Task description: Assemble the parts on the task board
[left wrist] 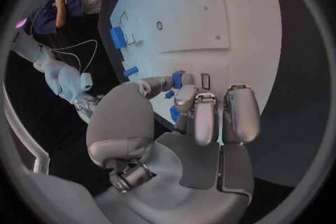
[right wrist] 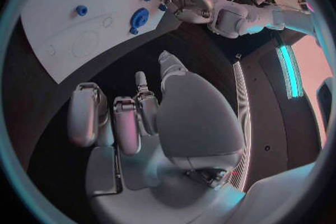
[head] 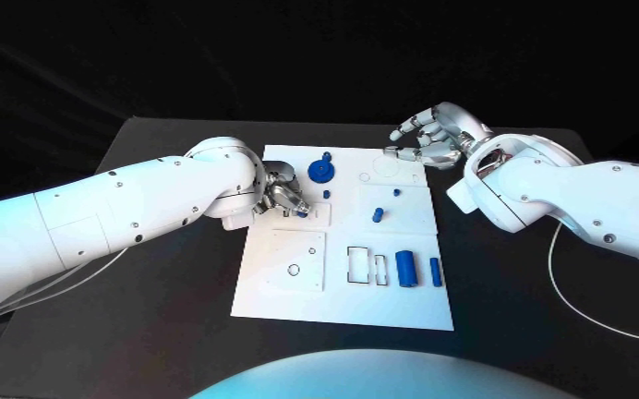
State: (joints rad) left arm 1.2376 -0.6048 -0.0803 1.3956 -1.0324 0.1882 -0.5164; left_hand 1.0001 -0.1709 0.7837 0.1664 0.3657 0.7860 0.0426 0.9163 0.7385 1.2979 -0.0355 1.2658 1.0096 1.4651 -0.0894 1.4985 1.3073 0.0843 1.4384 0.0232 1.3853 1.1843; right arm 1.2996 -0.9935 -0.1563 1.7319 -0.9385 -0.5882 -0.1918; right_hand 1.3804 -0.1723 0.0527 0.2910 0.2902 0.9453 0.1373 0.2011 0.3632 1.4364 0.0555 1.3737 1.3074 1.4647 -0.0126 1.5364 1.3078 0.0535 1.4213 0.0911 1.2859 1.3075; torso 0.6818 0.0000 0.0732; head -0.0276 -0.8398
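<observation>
The white task board lies mid-table. My left hand hovers over its left side and pinches a small blue part between thumb and a fingertip; the wrist view shows this part right by a small rectangular slot. A blue gear-like disc sits near the board's far edge. Two blue cylinders lie near the front right. My right hand hangs over the board's far right corner, fingers apart and holding nothing.
Small blue pegs are scattered across the board's middle. A ring-shaped recess and a rectangular recess mark the near half. The right wrist view shows the disc and my left hand beyond it.
</observation>
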